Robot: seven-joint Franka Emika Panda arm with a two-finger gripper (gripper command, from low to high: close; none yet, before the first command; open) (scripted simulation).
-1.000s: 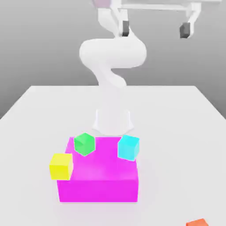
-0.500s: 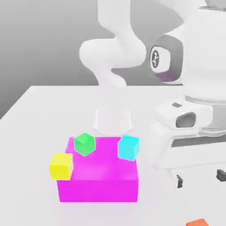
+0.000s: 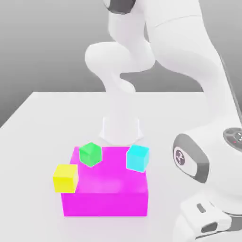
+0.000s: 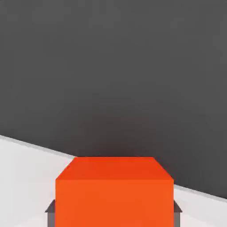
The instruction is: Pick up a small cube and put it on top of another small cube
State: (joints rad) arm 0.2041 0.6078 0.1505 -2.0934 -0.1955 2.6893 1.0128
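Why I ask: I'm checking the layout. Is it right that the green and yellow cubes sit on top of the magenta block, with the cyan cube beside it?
Not quite. The exterior view shows the green cube and cyan cube on top of the magenta block; the yellow cube is on top of it too.

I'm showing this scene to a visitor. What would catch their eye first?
Probably the large magenta block in the middle of the white table, with green, cyan and yellow cubes on it. Next, the white arm bending down at the exterior view's right. In the hand view, a red-orange cube sits between the end effector's fingers.
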